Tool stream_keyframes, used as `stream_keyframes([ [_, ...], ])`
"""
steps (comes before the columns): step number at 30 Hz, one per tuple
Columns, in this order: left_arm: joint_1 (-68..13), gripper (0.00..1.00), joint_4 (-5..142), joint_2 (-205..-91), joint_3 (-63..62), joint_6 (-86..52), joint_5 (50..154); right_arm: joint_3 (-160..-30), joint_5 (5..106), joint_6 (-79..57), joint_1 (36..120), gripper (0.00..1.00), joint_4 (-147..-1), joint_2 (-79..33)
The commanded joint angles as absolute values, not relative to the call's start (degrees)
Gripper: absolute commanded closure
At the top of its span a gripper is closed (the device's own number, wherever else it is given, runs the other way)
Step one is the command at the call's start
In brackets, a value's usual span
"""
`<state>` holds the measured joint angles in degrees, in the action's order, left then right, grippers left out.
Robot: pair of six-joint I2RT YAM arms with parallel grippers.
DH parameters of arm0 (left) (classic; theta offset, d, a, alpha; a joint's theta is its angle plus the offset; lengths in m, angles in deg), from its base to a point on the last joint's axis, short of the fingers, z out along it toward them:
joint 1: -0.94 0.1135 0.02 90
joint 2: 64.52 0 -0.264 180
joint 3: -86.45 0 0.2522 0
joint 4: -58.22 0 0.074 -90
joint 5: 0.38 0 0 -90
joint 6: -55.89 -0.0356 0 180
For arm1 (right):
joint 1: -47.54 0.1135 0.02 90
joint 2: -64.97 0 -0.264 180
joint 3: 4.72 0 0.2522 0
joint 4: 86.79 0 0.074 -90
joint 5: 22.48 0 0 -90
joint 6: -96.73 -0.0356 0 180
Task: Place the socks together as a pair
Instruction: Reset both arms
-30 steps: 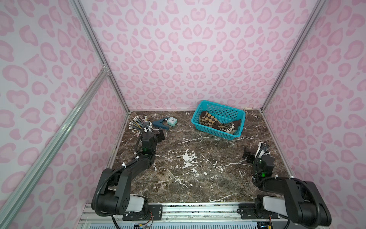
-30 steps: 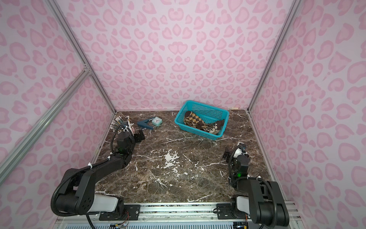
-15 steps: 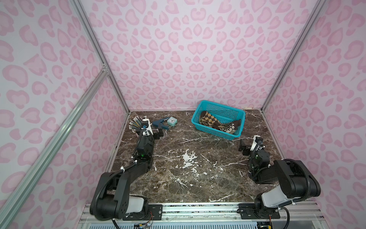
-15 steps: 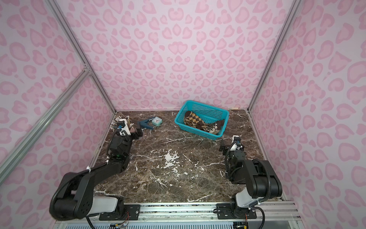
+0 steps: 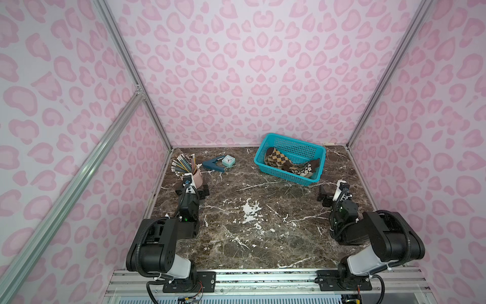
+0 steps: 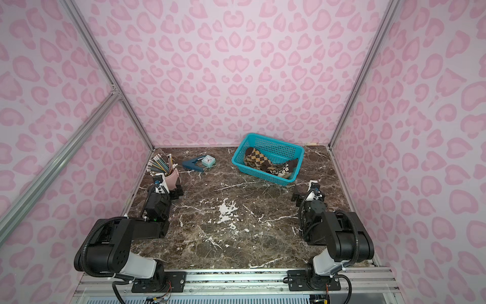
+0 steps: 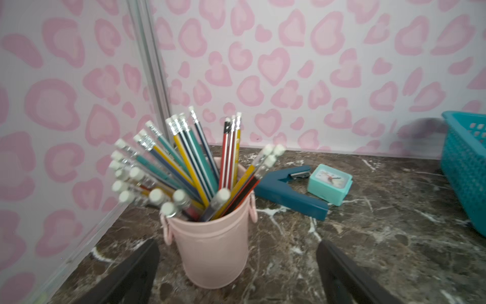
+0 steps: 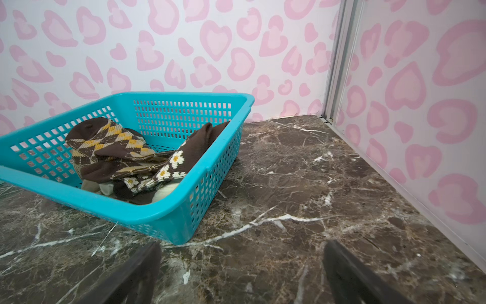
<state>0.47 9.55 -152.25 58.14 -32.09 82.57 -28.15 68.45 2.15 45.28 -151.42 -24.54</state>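
**Socks (image 8: 123, 155) heaped in a teal basket (image 8: 147, 208)**

Argyle and flowered brown socks lie tangled inside the basket, which stands toward the far right of the tabletop (image 5: 249, 237). The right gripper (image 8: 242, 263), jaws wide apart and empty, sits low near the basket's closest corner. The left gripper (image 7: 236, 247), jaws likewise spread and empty, faces a pink pencil cup (image 7: 213, 258) close ahead.

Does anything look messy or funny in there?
Yes: the socks lie tangled in a heap in the blue basket, not paired up. The basket also sits crooked to the edges of the table. Nothing looks spilled or broken.
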Motion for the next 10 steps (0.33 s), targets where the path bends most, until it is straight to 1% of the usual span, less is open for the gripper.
stream_keyframes([
  [1, 0.8, 0.03, 3.3, -152.6, 57.5, -31.9, 87.2, -28.3, 69.1, 2.7, 45.4, 0.00, -154.5, -24.6],
  [5, 0.8, 0.03, 3.7, -152.4, 57.5, -32.1, 87.0, -29.5, 68.5, 3.7, 45.9, 0.00, -152.1, -24.8],
  [10, 0.8, 0.03, 3.6, -152.4, 57.5, -32.0, 87.1, -29.1, 68.9, 3.9, 46.2, 0.00, -152.8, -24.5],
])
